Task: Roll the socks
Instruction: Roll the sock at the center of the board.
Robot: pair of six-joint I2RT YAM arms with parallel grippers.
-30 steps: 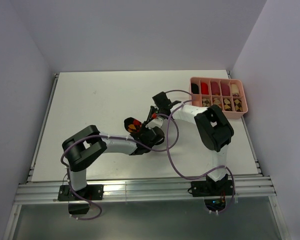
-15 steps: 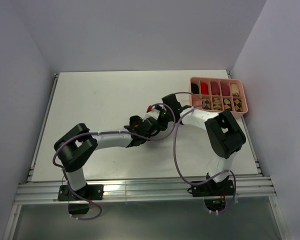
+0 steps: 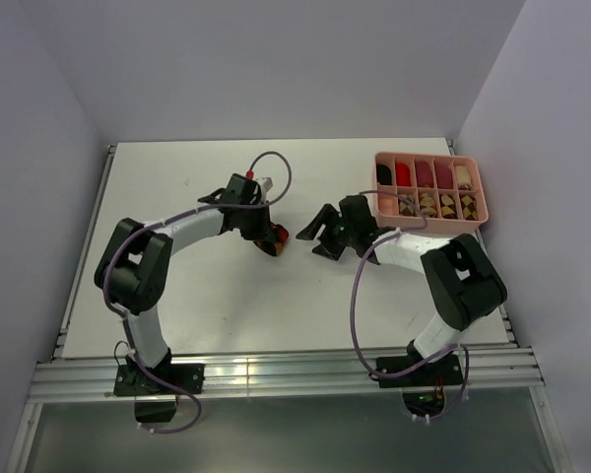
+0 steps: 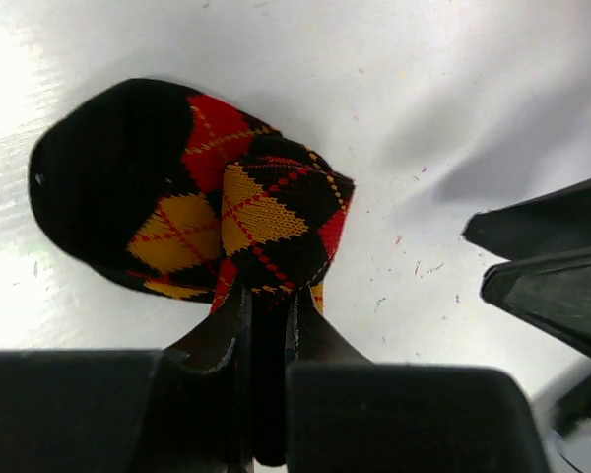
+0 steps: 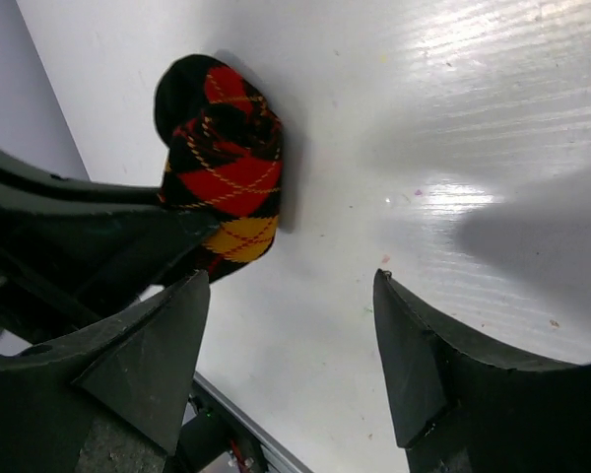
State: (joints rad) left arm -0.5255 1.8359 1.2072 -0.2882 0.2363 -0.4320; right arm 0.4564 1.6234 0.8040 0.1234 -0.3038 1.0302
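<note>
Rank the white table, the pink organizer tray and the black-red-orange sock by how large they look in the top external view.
1. white table, by far the largest
2. pink organizer tray
3. black-red-orange sock, smallest; the arm above partly covers it, so only part shows

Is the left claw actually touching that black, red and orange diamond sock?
Touching. The left wrist view shows the left gripper shut, with its fingers pinching the near edge of the black-red-orange argyle sock between them.
</note>
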